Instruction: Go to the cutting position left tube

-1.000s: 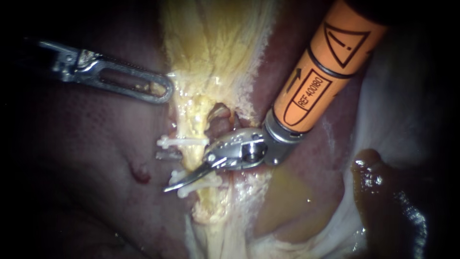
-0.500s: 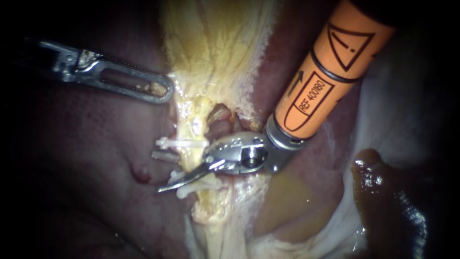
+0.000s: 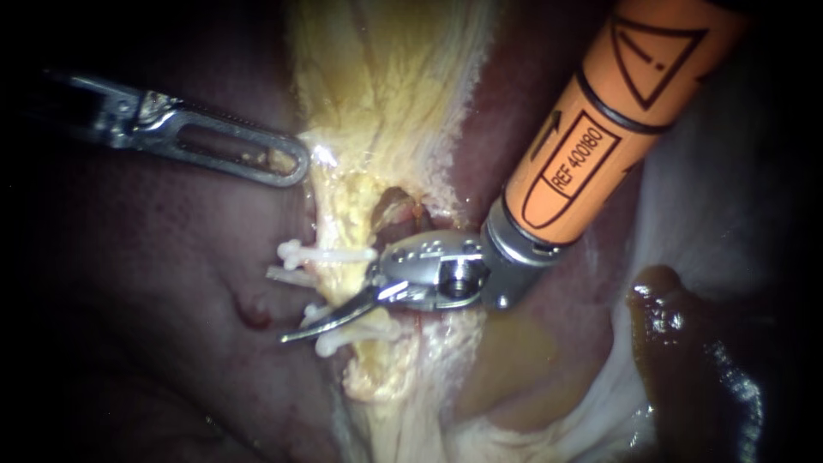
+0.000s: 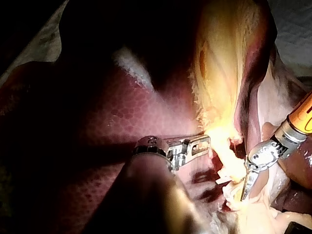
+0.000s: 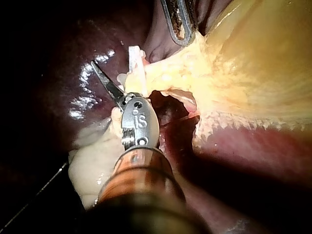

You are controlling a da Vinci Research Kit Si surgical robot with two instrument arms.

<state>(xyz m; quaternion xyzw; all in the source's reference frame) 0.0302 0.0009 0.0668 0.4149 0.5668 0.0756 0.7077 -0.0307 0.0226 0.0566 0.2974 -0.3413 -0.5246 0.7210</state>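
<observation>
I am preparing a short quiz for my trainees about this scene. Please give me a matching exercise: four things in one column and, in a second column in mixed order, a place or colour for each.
Column one:
1. left instrument
2. right instrument
3. upper white clip
4. liver

Column two:
A. dark red surface
B. orange shaft
C. lies across the yellow tube
D. grey metal, tip at the edge of the yellow tissue

Pairs: 1-D, 2-B, 3-C, 4-A.
</observation>
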